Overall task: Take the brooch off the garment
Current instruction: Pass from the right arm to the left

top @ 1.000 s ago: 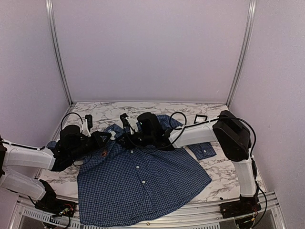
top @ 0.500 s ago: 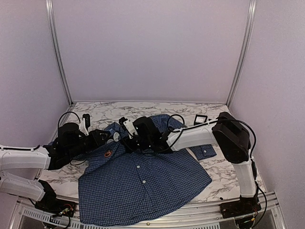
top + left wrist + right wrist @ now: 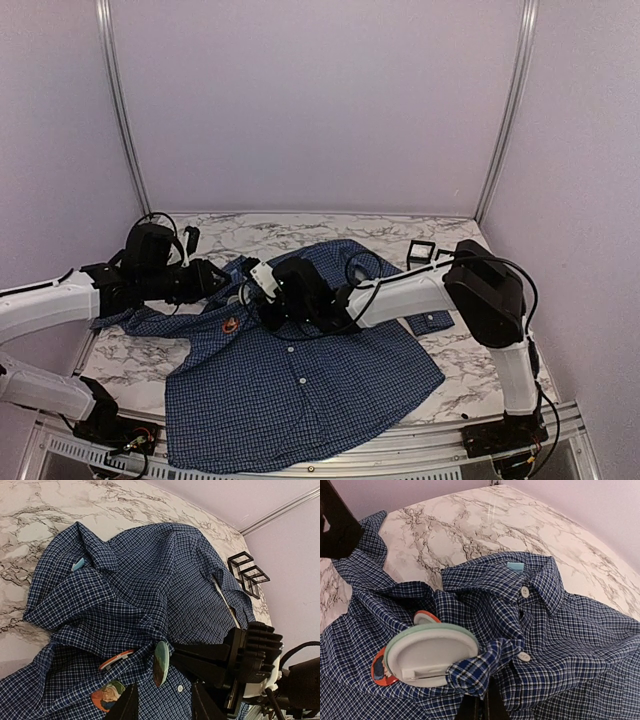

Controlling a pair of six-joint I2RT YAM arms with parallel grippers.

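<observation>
Right pincer is pressed together on a raised fold of the shirt, just at the lower rim of the brooch. The brooch is a round disc with a pale back and green edge, standing tilted on the shirt's chest below the collar, its back and pin bar facing the right wrist camera. 2 more badges lie close by: an orange-rimmed badge just behind it and a red picture badge flat on the cloth to its left. The shirt lies spread on the marble table, collar toward the far side, hem toward the arm bases.

Left pincer is spread and holds nothing. 1 second ago it was shut at the collar, right beside the right pincer; now its arm has drawn back to the left and hovers clear of the cloth. With it gone, the red picture badge shows fully in the top view. The right pincer has moved slightly left and has closed from a small gap. 2 black wire frames now show past the shirt's far shoulder, where 1 showed before.

Cloth laps over the brooch's right side, so whether its pin still passes through the fabric cannot be told. Its front is turned away. The right fingertips are cut off at the bottom of their own view, and part of 1 sleeve is hidden under the left arm.
</observation>
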